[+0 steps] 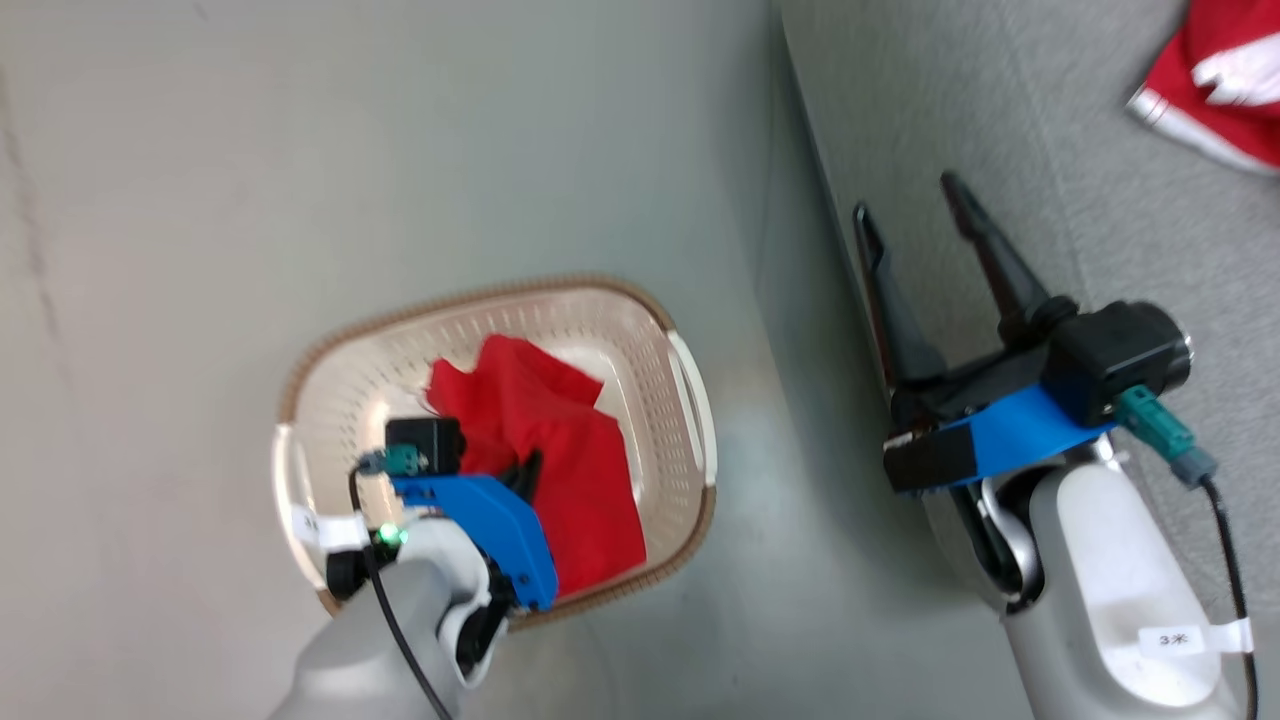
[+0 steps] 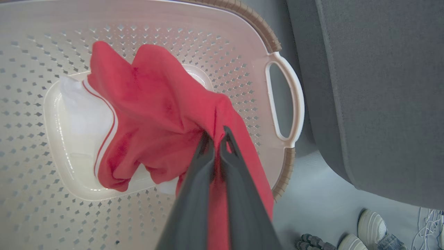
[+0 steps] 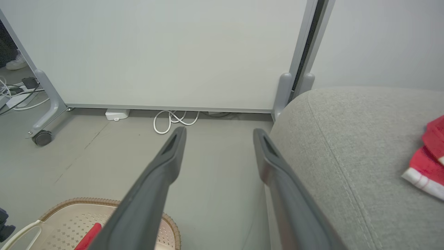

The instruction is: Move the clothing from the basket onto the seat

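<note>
**Left arm held the load, goal to its right**

The left pincer (image 2: 216, 133) was clamped on a fold of the red garment (image 2: 163, 107), which lay bunched inside the laundry basket (image 2: 249, 14) on the floor. The grey sofa (image 1: 1000, 150) stood just right of the basket, with a second red garment (image 1: 1225, 90) on it. The right pincer (image 1: 907, 200) hung wide and empty over the sofa's edge. The carry would likely run rightward.

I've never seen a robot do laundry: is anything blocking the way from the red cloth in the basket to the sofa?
Nothing much. The left gripper is shut on the red garment; it must clear the basket wall, then bare floor lies before the seat. The open right gripper at the seat's edge might crowd the path.
</note>
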{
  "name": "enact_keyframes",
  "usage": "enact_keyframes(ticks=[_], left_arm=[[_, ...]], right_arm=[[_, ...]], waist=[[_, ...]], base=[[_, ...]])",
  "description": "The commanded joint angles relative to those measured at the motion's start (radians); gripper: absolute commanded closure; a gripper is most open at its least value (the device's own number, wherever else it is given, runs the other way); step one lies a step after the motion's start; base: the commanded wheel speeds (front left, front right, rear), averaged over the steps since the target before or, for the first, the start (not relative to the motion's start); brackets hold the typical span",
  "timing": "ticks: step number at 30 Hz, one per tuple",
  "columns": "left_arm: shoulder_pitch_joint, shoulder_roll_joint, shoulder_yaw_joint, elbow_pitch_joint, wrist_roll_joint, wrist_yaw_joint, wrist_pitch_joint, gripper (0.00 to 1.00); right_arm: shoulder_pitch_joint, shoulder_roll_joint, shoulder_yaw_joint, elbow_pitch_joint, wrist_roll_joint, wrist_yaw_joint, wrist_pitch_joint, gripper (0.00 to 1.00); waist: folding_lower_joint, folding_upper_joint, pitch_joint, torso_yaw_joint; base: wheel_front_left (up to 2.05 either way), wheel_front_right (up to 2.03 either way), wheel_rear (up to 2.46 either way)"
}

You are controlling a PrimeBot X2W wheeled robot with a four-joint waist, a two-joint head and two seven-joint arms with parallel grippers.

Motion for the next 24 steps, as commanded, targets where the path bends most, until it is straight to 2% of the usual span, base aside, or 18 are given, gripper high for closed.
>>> enact_keyframes(ticks=[1, 11, 16, 24], left_arm=[[0.020, -0.005, -0.010, -0.011, -0.009, -0.002, -0.013, 1.00], [0.103, 0.024, -0.112, -0.097, -0.073, -0.002, -0.070, 1.00], [0.072, 0.027, -0.152, -0.145, -0.080, -0.002, -0.088, 1.00], [-0.014, 0.028, -0.194, -0.201, -0.072, -0.002, -0.109, 1.00]], right_arm=[[0.021, -0.001, 0.002, 0.010, -0.007, 0.000, 0.005, 0.00], [0.142, -0.001, -0.002, 0.091, -0.007, 0.000, 0.045, 0.00], [0.195, -0.001, 0.003, 0.114, 0.005, 0.000, 0.061, 0.00], [0.237, -0.001, 0.020, 0.118, 0.023, 0.000, 0.079, 0.00]], waist=[[0.0001, 0.0000, -0.128, 0.040], [0.0001, 0.0000, -0.375, 0.090], [0.0001, 0.0000, -0.471, 0.111], [0.0001, 0.0000, -0.558, 0.134]], base=[[0.00, 0.00, 0.00], [0.00, 0.00, 0.00], [0.00, 0.00, 0.00], [0.00, 0.00, 0.00]])
